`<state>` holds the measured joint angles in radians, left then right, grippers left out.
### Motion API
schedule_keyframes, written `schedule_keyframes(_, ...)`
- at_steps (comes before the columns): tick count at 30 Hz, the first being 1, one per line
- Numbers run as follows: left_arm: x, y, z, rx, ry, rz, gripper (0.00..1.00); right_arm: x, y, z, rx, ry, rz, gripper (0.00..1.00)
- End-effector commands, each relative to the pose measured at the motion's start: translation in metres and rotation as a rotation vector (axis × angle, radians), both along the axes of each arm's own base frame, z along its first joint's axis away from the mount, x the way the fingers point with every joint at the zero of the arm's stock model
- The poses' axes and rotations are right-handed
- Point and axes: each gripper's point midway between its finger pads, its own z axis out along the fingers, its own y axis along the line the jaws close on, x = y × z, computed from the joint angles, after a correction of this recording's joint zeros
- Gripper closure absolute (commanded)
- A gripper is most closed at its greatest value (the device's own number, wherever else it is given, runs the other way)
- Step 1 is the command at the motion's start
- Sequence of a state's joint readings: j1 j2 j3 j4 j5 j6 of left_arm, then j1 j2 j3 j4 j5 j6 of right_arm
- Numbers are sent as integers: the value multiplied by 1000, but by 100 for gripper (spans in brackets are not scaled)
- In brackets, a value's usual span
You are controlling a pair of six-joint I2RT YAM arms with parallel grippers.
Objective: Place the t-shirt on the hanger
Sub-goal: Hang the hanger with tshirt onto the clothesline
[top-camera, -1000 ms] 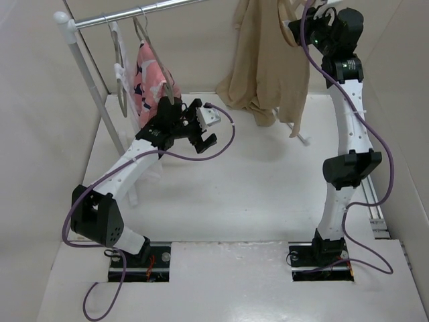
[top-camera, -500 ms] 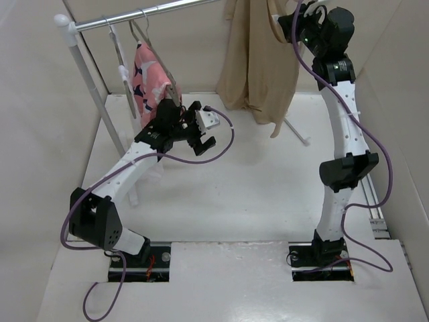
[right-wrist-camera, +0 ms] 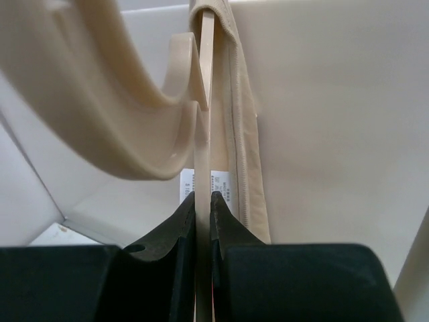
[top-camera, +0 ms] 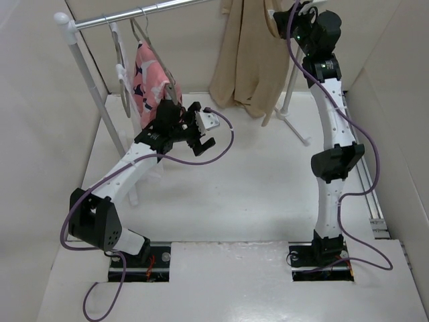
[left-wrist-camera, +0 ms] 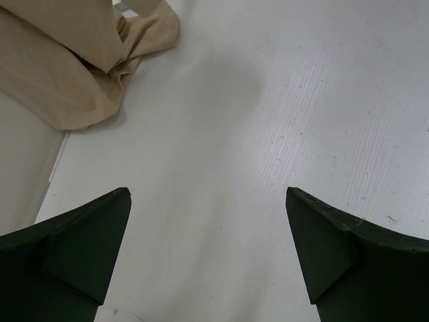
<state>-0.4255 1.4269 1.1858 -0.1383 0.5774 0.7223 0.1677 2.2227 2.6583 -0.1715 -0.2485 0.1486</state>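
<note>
Toward the right of the rail, the right gripper is pinching a thin flat part of the hanger. The t-shirt hangs down from it. Below the rail's left half, the left gripper is spread wide over the counter, holding nothing.

**Two white arms, black joints**

The left arm and right arm have white links dotted with small holes, joined by bulky black motor housings. A purple cable runs along each arm. The black base plates show red wiring. The left gripper has dark, wedge-shaped fingers. The right gripper has smooth black ones.
</note>
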Motion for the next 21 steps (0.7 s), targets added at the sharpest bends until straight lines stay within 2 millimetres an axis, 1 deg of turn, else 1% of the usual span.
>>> schedule_keyframes(1,-3,1,19,-21,-61,-7,0,-10,-2,39,87,-94,-8,100)
schedule_keyframes(3,-3,1,19,-21,-61,-7,0,-10,-2,39,88,-94,-8,100)
schedule_keyframes(4,-3,1,19,-21,-61,-7,0,-8,-2,34,86,-84,-8,100)
schedule_keyframes(9,-3,1,19,-21,-61,-7,0,-21,6,28,49,-52,47,100)
schedule_keyframes(10,-3,1,19,-21,-61,-7,0,-34,6,40,35,-73,56,76)
schedule_keyframes(11,-4,2,15,-17,-53,-7,0,-33,7,28,2,-53,64,57)
schedule_keyframes(12,-4,2,15,-17,-53,-7,0,-39,10,28,-17,-53,86,33)
schedule_keyframes(13,-5,2,11,-13,-45,-7,0,-46,10,30,-32,-56,91,14)
schedule_keyframes(14,-7,3,11,-14,-46,-7,0,-60,7,33,-55,-57,85,0)
schedule_keyframes(16,-10,4,10,-14,-46,-7,0,-75,0,34,-72,-47,63,0)
schedule_keyframes(17,-10,4,10,-14,-46,-7,0,-92,-12,36,-80,-35,31,0)
schedule_keyframes(18,-11,5,6,-10,-38,-7,0,-99,-24,38,-97,-42,-6,0)
schedule_keyframes(19,-12,5,10,-14,-46,-7,0,-106,-33,37,-101,-31,-51,0)
schedule_keyframes(20,-15,5,8,-15,-35,-17,0,-114,-43,35,-113,-17,-85,0)
schedule_keyframes(21,-16,5,4,-11,-27,-17,0,-132,-56,38,-141,-22,-125,0)
